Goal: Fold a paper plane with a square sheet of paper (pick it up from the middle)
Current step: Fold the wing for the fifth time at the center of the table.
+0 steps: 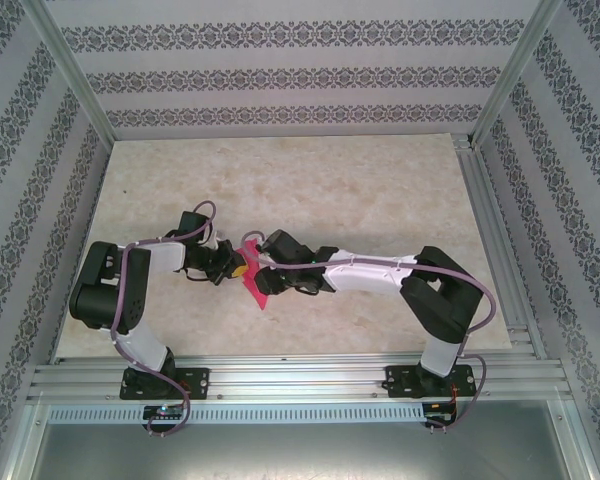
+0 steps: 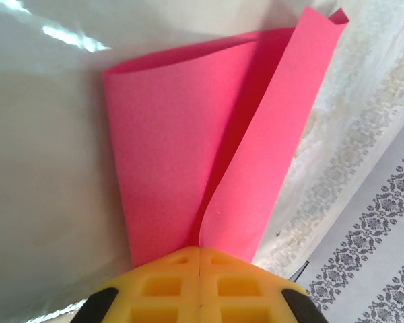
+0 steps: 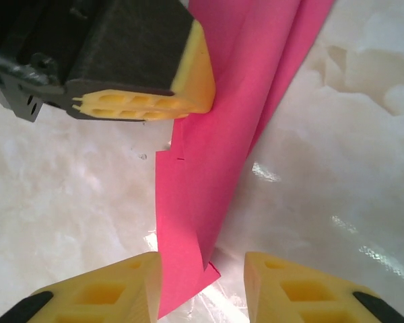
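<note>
Each arm rises from its base at the near edge and bends inward, so the wrists meet low over the middle of the table (image 1: 380, 190). The left gripper (image 2: 198, 254) is pinched tight on the edge of the square sheet of paper (image 2: 182, 134), which stands folded over in a loose curl. The right gripper (image 3: 202, 269) holds its yellow pads (image 3: 289, 289) apart, with the sheet's lower corner between them, close against one pad; contact is unclear. From above, the grippers cover much of the sheet.
</note>
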